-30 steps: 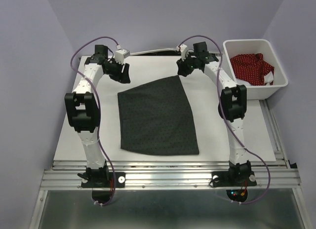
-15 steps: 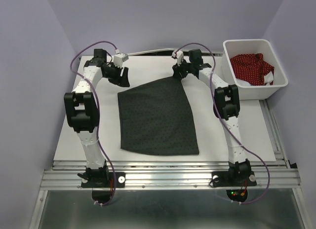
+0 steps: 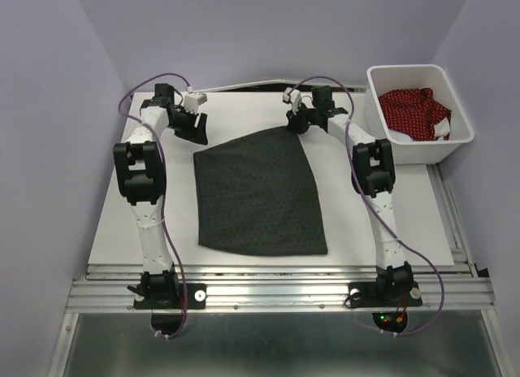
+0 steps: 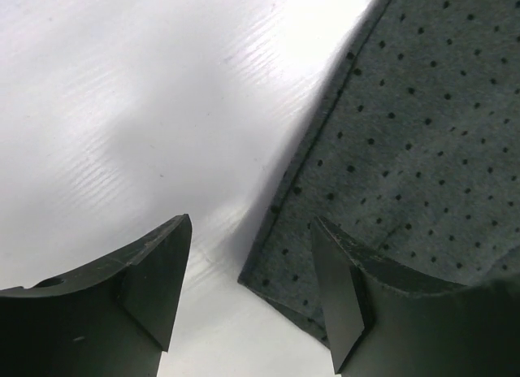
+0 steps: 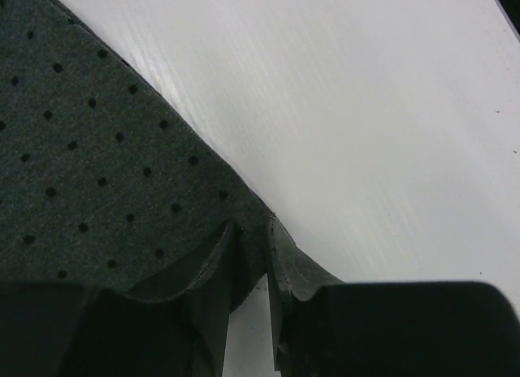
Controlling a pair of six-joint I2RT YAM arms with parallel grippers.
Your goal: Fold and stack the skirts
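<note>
The right gripper [image 5: 252, 251] has its jaws closed on the far right corner of the dark skirt [image 3: 256, 190]. The left gripper [image 4: 250, 231] has its jaws open, straddling the far left corner with no grip yet. The skirt lies flat on the table [image 3: 349, 223]; the red skirt [image 3: 414, 109] sits in the bin [image 3: 406, 70].

Step in hand: seizing both far corners for the first fold. Next: close the left, then lift both together.

A second ago the right gripper stood off its corner, and the left was farther out.

Pale lavender walls [image 3: 49, 109] enclosed the white flat bench [image 3: 114, 231] on three sides. A ribbed aluminium rail frame [image 3: 276, 292] ran along its near edge, under even light.
</note>
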